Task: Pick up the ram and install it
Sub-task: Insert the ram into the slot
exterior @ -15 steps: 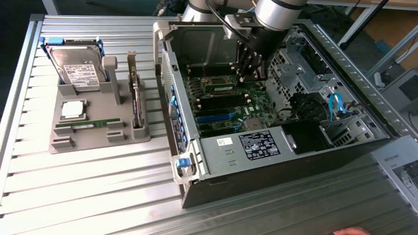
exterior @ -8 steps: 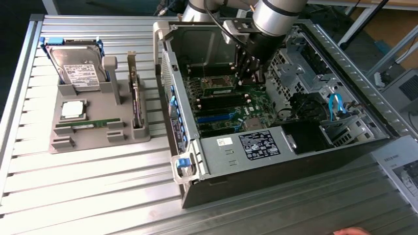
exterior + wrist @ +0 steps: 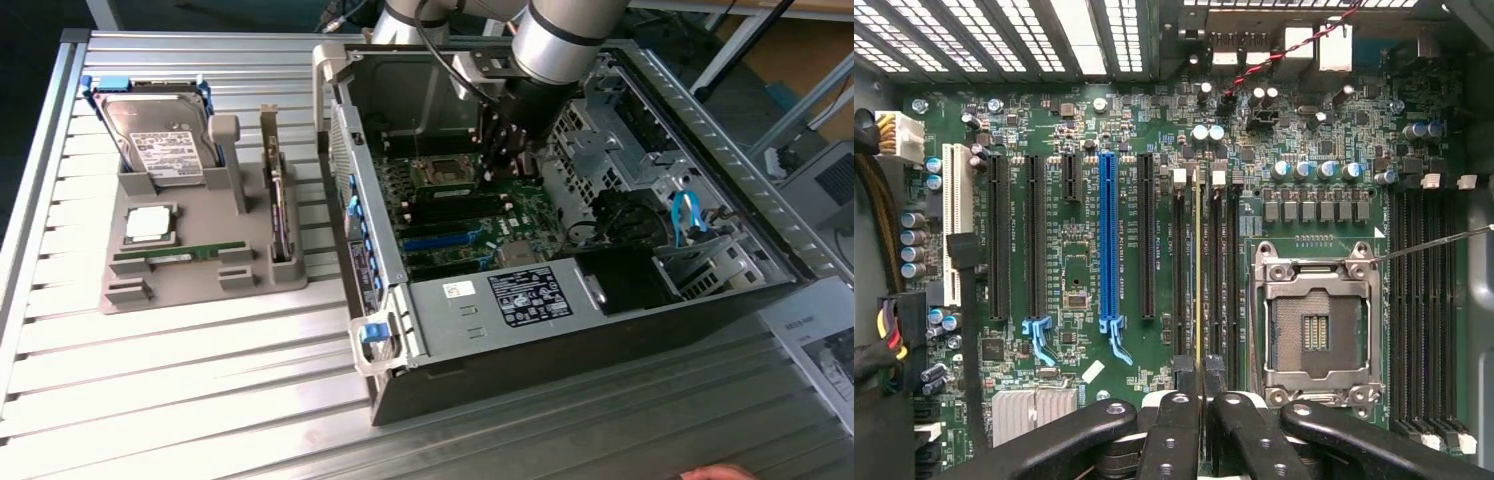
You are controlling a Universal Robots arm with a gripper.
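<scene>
Black gripper [image 3: 1200,388] is positioned inside the open metal PC case [image 3: 534,385], above the green motherboard [image 3: 1084,290]. Jaws are closed narrow on the thin green RAM stick [image 3: 1199,270], seen edge-on, lined up w/ the black memory slots [image 3: 1219,270] beside the silver CPU socket [image 3: 1316,325]; seating cannot be told. A 2nd like stick [image 3: 180,255] is seated in the grey holder tray [image 3: 160,297] at the exterior view's left

Gripper [image 3: 1199,386] inside case [image 3: 574,380], ram [image 3: 1199,270] between its fingers, edge-on over slots [image 3: 1179,260] beneath. Socket [image 3: 1319,320] just beside gripper. Tray [image 3: 174,292] on worktop [image 3: 160,400], well apart, towards exterior view's left.
</scene>
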